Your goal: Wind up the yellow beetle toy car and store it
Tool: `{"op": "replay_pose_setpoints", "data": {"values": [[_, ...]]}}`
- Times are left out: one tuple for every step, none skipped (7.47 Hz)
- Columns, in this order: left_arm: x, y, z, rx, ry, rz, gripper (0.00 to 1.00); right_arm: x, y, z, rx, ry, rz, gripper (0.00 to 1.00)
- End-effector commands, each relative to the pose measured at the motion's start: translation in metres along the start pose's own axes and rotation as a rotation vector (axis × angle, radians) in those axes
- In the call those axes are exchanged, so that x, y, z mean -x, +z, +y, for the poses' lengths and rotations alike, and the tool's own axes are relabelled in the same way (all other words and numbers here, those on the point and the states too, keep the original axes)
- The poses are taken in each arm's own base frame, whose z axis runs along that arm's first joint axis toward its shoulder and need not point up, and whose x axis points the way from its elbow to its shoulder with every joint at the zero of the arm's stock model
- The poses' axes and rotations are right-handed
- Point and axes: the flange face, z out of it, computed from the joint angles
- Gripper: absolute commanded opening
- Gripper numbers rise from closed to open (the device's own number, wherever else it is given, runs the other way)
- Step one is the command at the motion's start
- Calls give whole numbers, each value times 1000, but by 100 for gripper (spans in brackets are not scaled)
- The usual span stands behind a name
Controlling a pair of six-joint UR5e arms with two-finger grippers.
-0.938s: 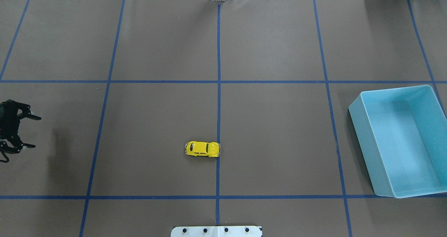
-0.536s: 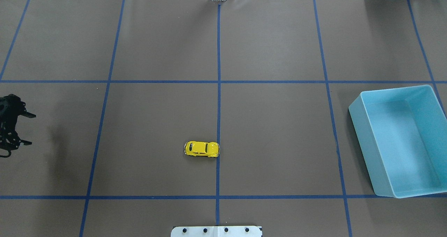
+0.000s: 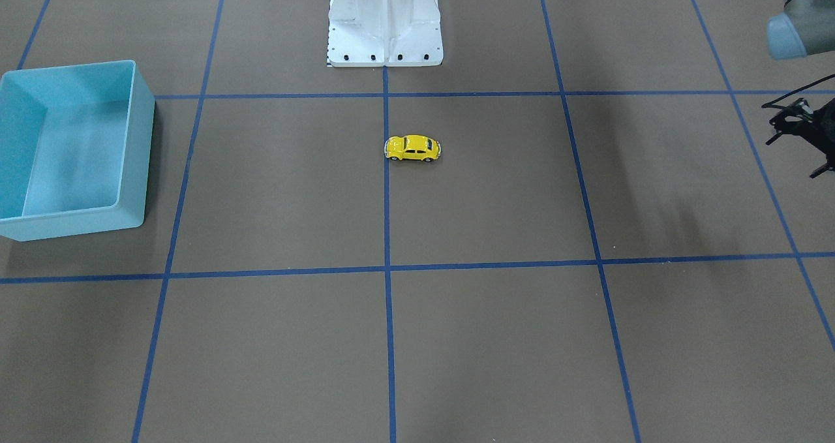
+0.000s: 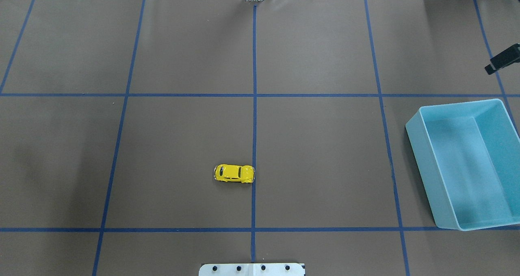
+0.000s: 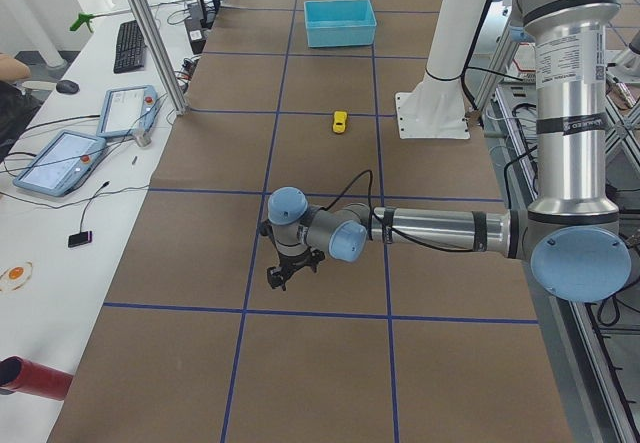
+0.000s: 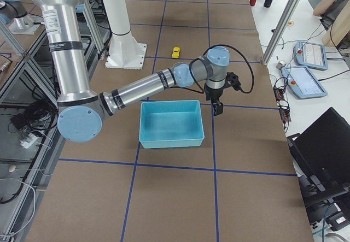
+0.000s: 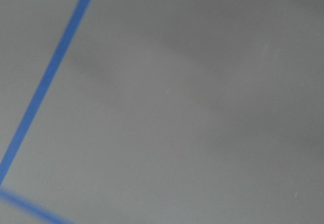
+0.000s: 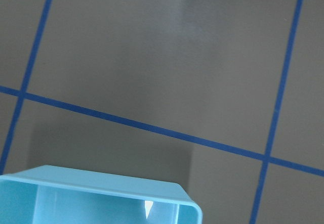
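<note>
Table point(image 4: 325, 146): yellow beetle toy car point(image 4: 234, 173) far from left end effector point(image 5: 293, 273)

Left end effector point(image 3: 801, 144): partly cut off by the front-facing view's right edge.
Right end effector point(image 4: 503, 59): only a dark tip shows overhead; jaw state unreadable.
Light blue bin point(image 4: 422, 166): clipped at overhead's right edge.
Left wrist view: blurred worktop point(image 7: 202, 107) and tape line point(image 7: 45, 82).

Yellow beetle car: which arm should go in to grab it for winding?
Right, probably. The yellow beetle toy car sits just left of the centre line, but the left tool is moving away from it. The right tool hangs farther off, beyond the light blue bin, but is moving in.
</note>
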Motion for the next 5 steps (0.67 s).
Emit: {"op": "replay_pose_setpoints", "data": {"values": [[43, -35, 58, -6, -232, 24, 100, 80, 9, -30, -9, -157, -44, 100], [62, -61, 71, -9, -339, 40, 100, 90, -4, -40, -37, -215, -48, 100], [65, -70, 76, -35, -386, 76, 100, 130, 2, -47, -35, -281, -107, 100], [62, -70, 74, -71, -468, 125, 100, 191, 12, -60, -22, -370, -185, 100], [57, -72, 66, -116, -662, 205, 100, 215, 9, -67, -29, -410, -201, 100]]}}
